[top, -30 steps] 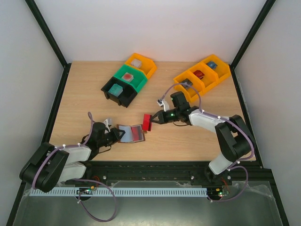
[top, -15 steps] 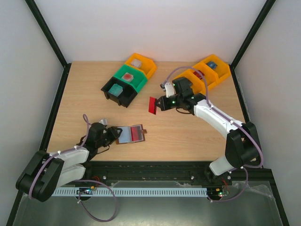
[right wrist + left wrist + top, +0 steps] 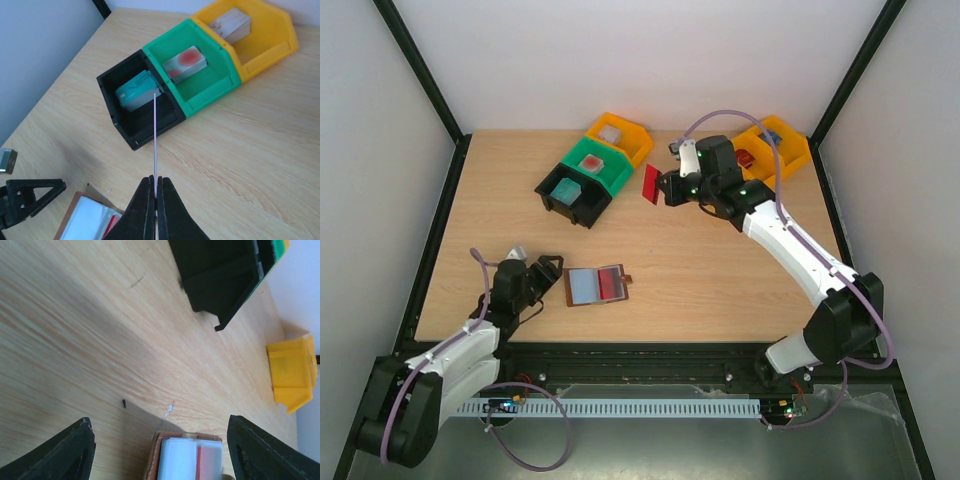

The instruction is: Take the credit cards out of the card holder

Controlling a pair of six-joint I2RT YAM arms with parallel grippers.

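One red credit card (image 3: 651, 184) clamped in my right gripper (image 3: 661, 188) over the far tabletop (image 3: 720, 285), card holder (image 3: 597, 286) lying open just ahead of my left gripper (image 3: 554, 276), its jaws apart and clear of it

A pale, wood-grain rectangular table top (image 3: 520, 230) fills the middle. A plain white back wall (image 3: 640, 60) closes it at twelve o'clock, and white side panels (image 3: 370, 200) stand at nine and three o'clock. Slanting black metal frame struts (image 3: 420, 68) mark the far corners. A long black mounting rail (image 3: 650, 360) runs along six o'clock. The light is even and the shadows are soft.
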